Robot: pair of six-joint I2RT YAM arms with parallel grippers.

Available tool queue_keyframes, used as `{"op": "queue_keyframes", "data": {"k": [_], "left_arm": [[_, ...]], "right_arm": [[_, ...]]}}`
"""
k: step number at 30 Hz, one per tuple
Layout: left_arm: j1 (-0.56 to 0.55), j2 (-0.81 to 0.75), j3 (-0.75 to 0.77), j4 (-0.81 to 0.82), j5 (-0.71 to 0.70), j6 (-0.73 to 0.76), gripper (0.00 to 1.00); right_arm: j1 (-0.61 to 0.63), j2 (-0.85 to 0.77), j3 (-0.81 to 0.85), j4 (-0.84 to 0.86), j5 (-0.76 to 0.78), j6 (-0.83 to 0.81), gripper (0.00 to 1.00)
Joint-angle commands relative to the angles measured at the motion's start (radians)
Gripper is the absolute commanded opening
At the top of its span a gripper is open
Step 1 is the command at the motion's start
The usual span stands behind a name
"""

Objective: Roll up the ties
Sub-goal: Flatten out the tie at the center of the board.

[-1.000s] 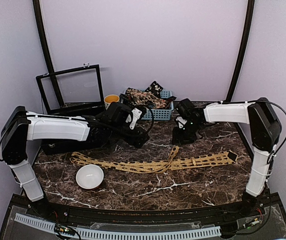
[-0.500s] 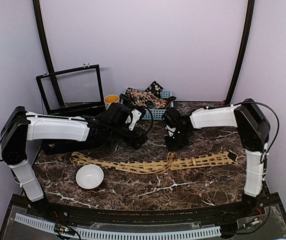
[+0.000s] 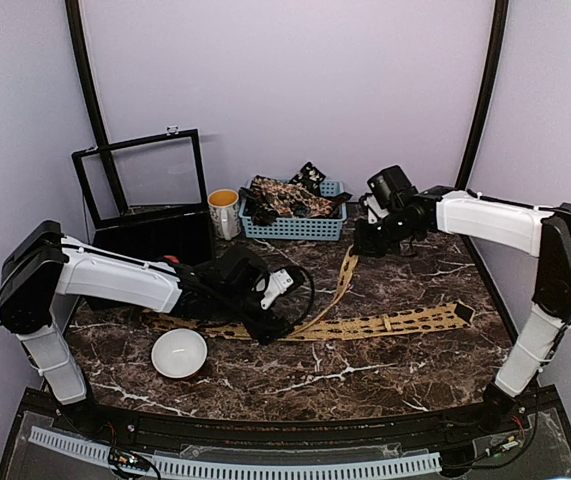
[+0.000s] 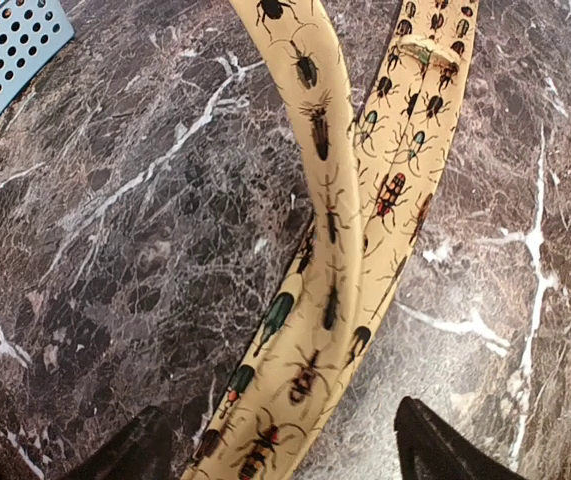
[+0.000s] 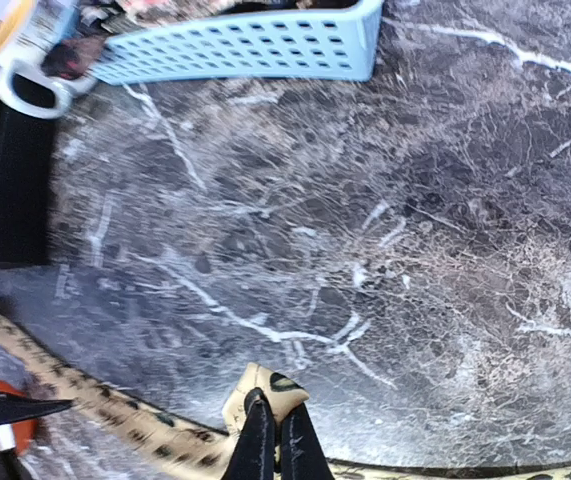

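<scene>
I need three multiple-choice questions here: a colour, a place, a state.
1. The basket is: A pale blue; B red; C green.
2. The bowl stands: A in the basket; B on the table; C on the floor.
3. The right claw is: A wide open; B shut on the tan tie; C shut on the bowl.
Answers: 1 A, its perforated walls are pale blue; 2 B, it stands on the marble; 3 B, its fingers pinch a fold of tie.

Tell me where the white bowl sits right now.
In the top external view, the white bowl sits on the near left part of the marble table, just in front of the left stretch of the tan insect-print tie.
</scene>
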Motion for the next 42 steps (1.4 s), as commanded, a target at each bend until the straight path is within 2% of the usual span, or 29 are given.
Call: {"op": "queue_keyframes", "data": {"k": [1,5,13,21,25,28,33,37,42], "left_arm": [[0.006,0.025,0.045,0.053,0.089,0.025,0.76],[0.003,0.086,0.075,0.070,0.097,0.027,0.69],[0.002,0.184,0.168,0.114,0.143,-0.029,0.66],[-0.003,0.325,0.299,0.084,0.164,-0.062,0.64],[-0.003,0.362,0.326,0.046,0.196,-0.057,0.58],[0.001,0.361,0.320,-0.017,0.197,-0.050,0.48],[0.052,0.325,0.272,-0.152,0.208,-0.034,0.25],[0.104,0.210,0.164,-0.136,0.213,0.008,0.22],[0.107,0.079,0.035,-0.127,0.220,0.101,0.19]], "right_arm": [[-0.003,-0.053,-0.092,0.054,-0.118,0.039,0.00],[-0.003,-0.084,-0.155,0.056,-0.125,0.043,0.00],[-0.041,-0.130,-0.279,0.054,-0.095,0.056,0.00],[-0.083,-0.183,-0.354,0.072,-0.118,0.075,0.00],[-0.089,-0.181,-0.389,0.097,-0.154,0.088,0.00],[-0.089,-0.182,-0.410,0.120,-0.182,0.093,0.00],[-0.069,-0.176,-0.447,0.175,-0.256,0.098,0.00],[-0.049,-0.173,-0.467,0.238,-0.315,0.111,0.00],[-0.024,-0.109,-0.453,0.310,-0.386,0.131,0.00]]}}
